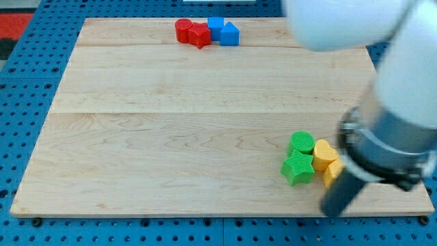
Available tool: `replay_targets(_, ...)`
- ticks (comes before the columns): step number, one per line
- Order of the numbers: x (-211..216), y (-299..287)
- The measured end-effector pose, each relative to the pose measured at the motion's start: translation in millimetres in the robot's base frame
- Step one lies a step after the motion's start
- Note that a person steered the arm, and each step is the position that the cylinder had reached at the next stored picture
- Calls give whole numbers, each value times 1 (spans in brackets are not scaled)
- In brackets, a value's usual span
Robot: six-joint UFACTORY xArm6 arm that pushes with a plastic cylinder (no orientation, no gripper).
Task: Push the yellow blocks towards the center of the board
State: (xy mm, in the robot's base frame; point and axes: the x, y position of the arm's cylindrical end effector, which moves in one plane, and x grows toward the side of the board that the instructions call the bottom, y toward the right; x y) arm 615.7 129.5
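Observation:
Two yellow blocks lie near the board's lower right. One rounded, heart-like yellow block (323,154) touches the second yellow block (332,173), which is partly hidden behind my rod. My tip (333,210) sits just below the second yellow block, near the board's bottom edge. The rod slants up to the right into the blurred arm. A green round block (301,143) and a green star block (298,168) press against the left side of the yellow blocks.
A red round block (182,30), a red star block (199,35), a blue cube (216,26) and another blue block (230,34) cluster at the top edge of the wooden board (171,137). The large blurred arm body (396,82) covers the view's right side.

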Motion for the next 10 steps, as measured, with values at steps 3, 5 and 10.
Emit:
replay_targets(3, 3, 20)
replay_targets(5, -4, 46)
replay_targets(10, -111, 48)
